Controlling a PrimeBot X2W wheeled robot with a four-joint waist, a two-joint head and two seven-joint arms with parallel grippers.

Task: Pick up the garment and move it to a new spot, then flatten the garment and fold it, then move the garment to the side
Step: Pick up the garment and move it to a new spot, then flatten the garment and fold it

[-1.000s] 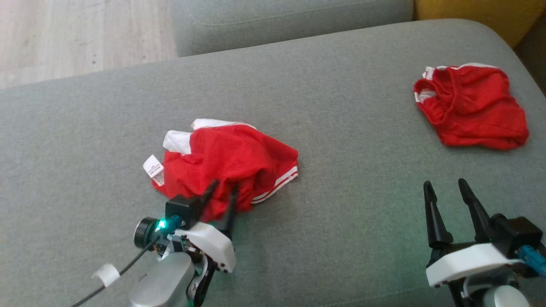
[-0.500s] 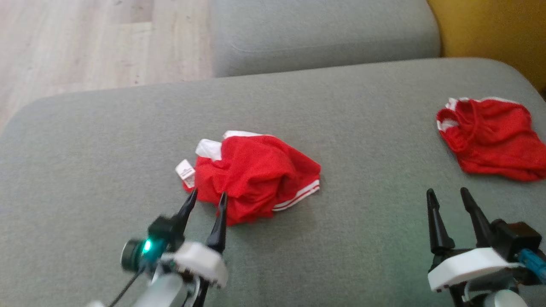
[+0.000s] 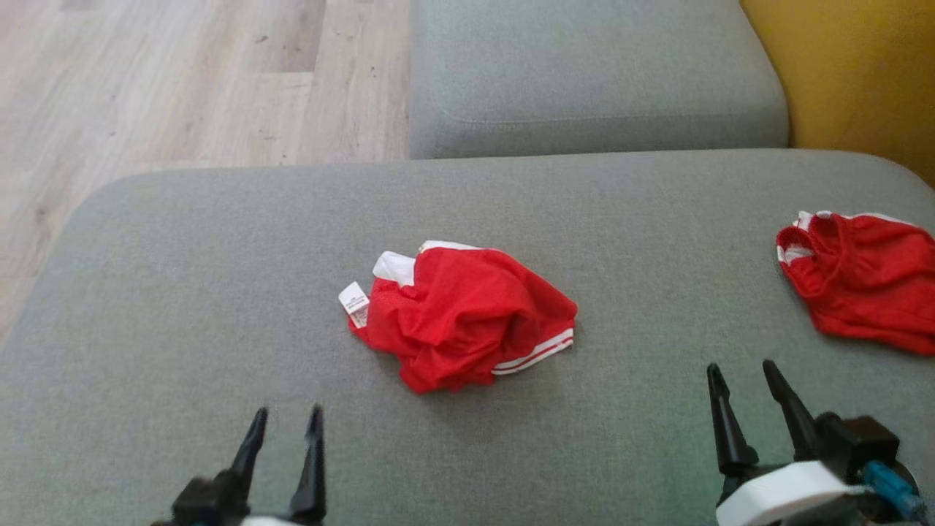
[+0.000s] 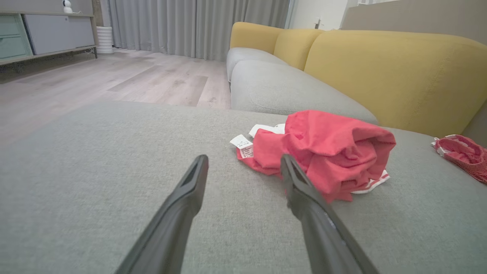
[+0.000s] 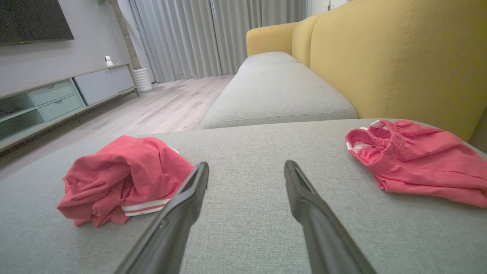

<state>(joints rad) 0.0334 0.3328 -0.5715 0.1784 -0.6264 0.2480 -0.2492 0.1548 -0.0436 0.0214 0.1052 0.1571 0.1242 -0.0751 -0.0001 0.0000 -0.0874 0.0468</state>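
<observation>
The garment [image 3: 467,318] lies bunched at the middle of the grey cushion [image 3: 182,292]; our left end effector [image 3: 287,411] and right end effector [image 3: 740,367] hang over its near edge, spread wide, empty. We should pinch opposite hems and draw them apart.

Red garment [image 3: 467,318] crumpled, grey sofa cushion [image 3: 182,292]

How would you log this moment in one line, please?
garment: crumpled on cushion | left tool: open, empty | right tool: open, empty | second garment: far right
</observation>
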